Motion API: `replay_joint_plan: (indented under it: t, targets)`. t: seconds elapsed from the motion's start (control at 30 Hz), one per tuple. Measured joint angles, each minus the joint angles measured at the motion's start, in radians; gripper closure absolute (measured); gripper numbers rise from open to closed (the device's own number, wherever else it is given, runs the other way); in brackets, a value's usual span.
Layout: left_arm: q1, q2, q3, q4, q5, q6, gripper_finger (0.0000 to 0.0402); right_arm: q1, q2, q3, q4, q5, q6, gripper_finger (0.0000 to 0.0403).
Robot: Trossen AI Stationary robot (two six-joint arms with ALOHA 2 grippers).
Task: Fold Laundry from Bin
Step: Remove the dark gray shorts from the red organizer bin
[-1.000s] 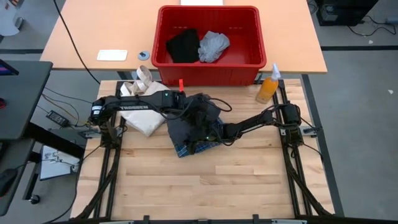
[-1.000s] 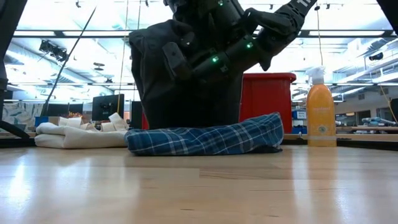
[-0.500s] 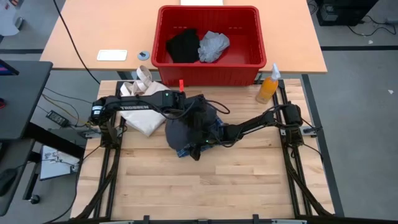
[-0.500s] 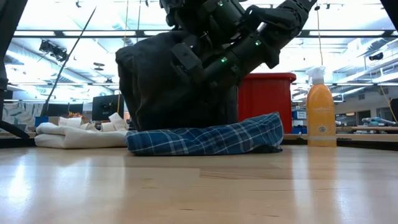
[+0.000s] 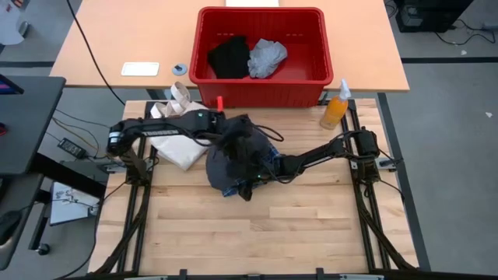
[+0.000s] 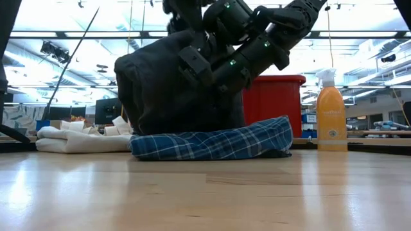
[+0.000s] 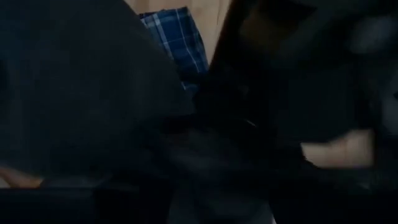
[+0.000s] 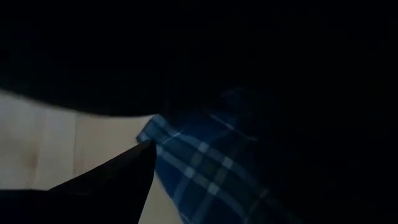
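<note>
A dark charcoal-grey garment [image 5: 233,159] stands heaped on the blue-and-white plaid shirt [image 6: 212,144], which lies flat on the table. My right gripper [image 5: 250,183] reaches in from the right, low under the heap, open; one finger [image 8: 112,177] shows above the plaid shirt [image 8: 205,168]. My left gripper [image 5: 227,128] is at the top of the heap, and whether it touches the cloth is hidden. The red bin [image 5: 261,89] at the back holds a black piece [image 5: 228,58] and a light grey piece [image 5: 268,56]. My right gripper is in under the dark charcoal garment, whose cloth [image 6: 173,90] lies draped over it and stands up as a mound. It comes from the table's right, slanting down. The cloth hides the place of contact. The garment's lower edge rests on the plaid shirt.
A cream-white tote bag [image 5: 177,140] lies at the table's left, just beside the heap. An orange spray bottle [image 5: 336,109] stands at the far right. The near half of the wooden table [image 5: 257,233] is bare.
My left gripper has moved only a little and is still at the top of the heap. The dark garment's mound has bulged toward the left and now covers more of the plaid shirt. The plaid shirt has stayed where it was.
</note>
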Motion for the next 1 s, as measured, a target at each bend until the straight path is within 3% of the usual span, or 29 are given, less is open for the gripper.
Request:
replay_joint_plan:
  t: [0.4,0.53,0.6,0.8,1.0]
  targets:
    - [0.001,-0.152,0.001,0.008,-0.011,0.009,0.0184,-0.019,0.001,-0.001,-0.004,-0.017,0.023,0.0056]
    - [-0.001,-0.236,-0.040,-0.012,-0.087,0.053,0.0184,-0.019,0.001,-0.001,-0.007,-0.027,0.023,0.0056]
    - [0.000,-0.295,-0.130,0.037,-0.096,0.052,0.0184,-0.019,0.001,-0.001,-0.012,-0.026,0.021,0.0056]
    - [-0.010,-0.524,-0.562,0.304,-0.109,-0.107,0.0184,-0.023,-0.017,-0.002,-0.014,-0.025,0.019,0.0056]
    - [-0.111,-0.689,-0.873,0.510,-0.194,-0.327,0.0184,-0.035,-0.027,-0.002,-0.016,-0.031,0.029,0.0056]
